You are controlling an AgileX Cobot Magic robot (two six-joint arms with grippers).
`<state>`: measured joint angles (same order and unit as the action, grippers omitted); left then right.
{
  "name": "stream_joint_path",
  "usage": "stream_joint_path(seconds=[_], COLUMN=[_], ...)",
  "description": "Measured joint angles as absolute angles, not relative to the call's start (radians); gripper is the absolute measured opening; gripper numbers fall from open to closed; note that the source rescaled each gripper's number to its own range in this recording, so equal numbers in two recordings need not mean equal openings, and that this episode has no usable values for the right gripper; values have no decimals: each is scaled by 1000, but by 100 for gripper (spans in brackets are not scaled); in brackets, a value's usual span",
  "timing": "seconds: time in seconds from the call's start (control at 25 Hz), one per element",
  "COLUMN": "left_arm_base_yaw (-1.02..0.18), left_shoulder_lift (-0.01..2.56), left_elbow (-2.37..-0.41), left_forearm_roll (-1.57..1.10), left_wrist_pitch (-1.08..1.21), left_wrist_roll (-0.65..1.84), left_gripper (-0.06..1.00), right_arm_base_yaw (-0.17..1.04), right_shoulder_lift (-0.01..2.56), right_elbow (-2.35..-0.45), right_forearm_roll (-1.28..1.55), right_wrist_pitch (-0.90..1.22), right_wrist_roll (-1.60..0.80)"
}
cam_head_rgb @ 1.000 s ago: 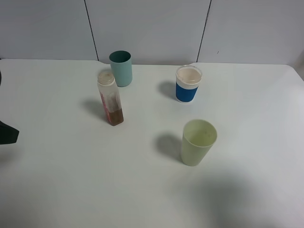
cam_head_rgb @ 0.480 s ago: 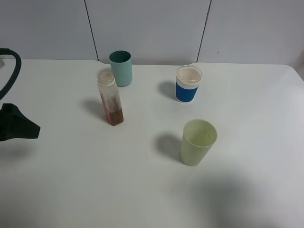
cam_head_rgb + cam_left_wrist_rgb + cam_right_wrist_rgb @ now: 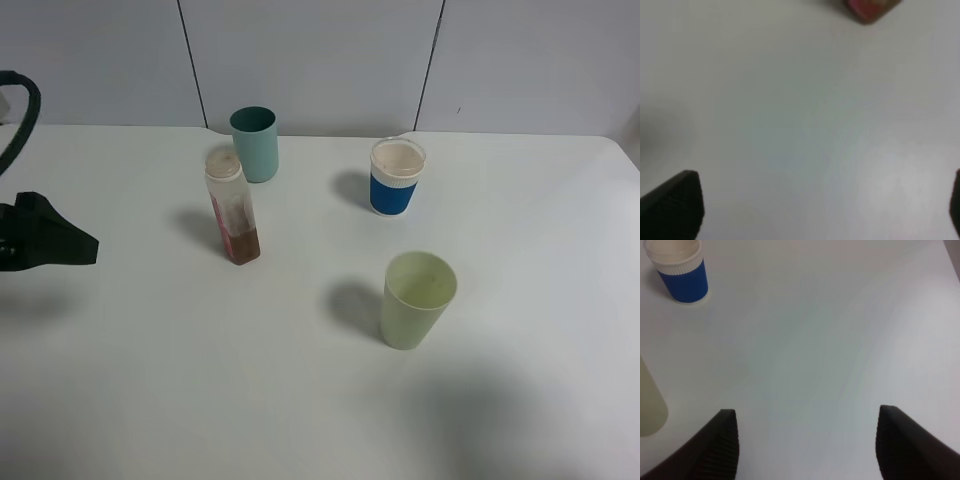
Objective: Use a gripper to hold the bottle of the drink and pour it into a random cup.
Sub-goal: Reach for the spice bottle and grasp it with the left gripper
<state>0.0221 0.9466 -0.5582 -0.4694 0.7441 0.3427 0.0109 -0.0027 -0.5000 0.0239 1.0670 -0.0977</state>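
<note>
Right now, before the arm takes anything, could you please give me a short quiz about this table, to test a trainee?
1. True or false: the bottle stands upright, and the drink fills only its bottom part.
2. Where is the teal cup? A: behind the bottle, nearer the wall. B: lying on its side. C: between the jaws of a gripper.
3. Short answer: what does the left gripper hold?
Key: 1 true; 2 A; 3 nothing, its jaws stand open over the bare table.
</note>
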Motion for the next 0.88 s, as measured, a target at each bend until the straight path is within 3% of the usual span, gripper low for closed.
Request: stream_joint_path(seconds=[0.28, 0.6, 0.88], left_arm_base_yaw=[6, -216, -341], left_shoulder_lift=[947, 947, 964], left_elbow=[-558, -558, -558], left_forearm_roll=[-290, -75, -25], left_wrist_pitch=[690, 623, 567], left_wrist_roll=[155, -109, -246], left_gripper=[100, 100, 100], right_arm_base_yaw=[11, 11, 11], right_shoulder_lift=[-3, -3, -3], right_elbow=[-500, -500, -500], right_forearm_roll=[24, 24, 24], right_wrist_pitch=[1067, 1067, 1067], right_wrist_roll=[-98, -98, -98])
